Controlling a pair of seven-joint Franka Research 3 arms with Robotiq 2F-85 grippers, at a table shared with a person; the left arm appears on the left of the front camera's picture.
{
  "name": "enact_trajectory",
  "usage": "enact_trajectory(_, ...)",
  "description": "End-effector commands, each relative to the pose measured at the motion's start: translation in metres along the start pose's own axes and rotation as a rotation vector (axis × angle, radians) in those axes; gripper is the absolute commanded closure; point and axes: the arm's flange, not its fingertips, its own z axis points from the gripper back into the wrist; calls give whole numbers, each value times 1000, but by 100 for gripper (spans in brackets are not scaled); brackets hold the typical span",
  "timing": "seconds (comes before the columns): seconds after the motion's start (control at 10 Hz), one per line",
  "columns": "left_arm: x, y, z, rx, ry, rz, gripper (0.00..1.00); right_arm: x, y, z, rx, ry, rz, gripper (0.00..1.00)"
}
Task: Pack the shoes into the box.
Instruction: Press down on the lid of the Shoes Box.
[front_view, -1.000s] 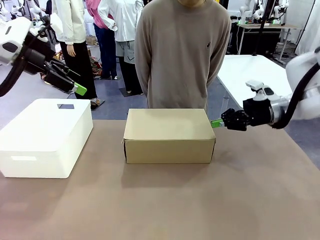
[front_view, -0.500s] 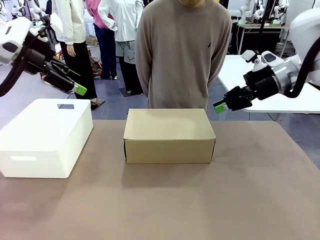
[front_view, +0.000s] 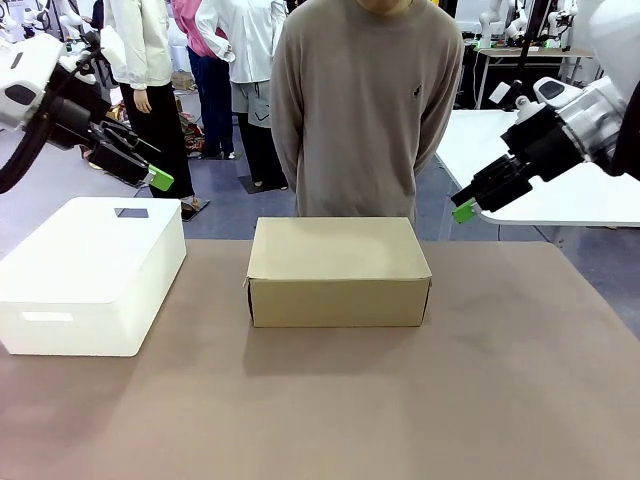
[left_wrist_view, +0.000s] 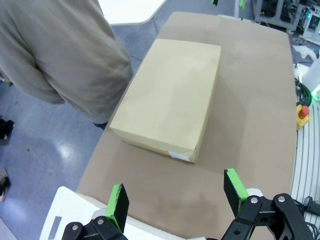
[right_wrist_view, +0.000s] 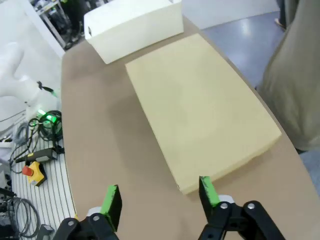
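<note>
Front view: tan-brown rectangular cardboard shoebox sits closed mid-table, lid flap down, just in front of the person in a beige sweater; white rounded plastic box well apart to its left. No shoes visible, so probably already inside. Left gripper hangs high above the white box, fingers spread, holding nothing. Right gripper hovers off the shoebox's right end, also spread and empty. Cardboard looks stiff but light, likely to slide on the smooth table; best gripped by the lid edge or side walls. Small white label on one end face, print unreadable.
</note>
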Motion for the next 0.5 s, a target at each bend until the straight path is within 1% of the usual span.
enact_trajectory(0.0,0,0,0,-11,-17,-3,0,-4,15,6,-70,30,-46,0)
enact_trajectory(0.2,0,0,0,-11,-17,-3,0,-14,21,11,-112,34,-71,0)
enact_trajectory(0.4,0,0,0,-11,-17,-3,0,-20,33,17,-127,33,-74,0)
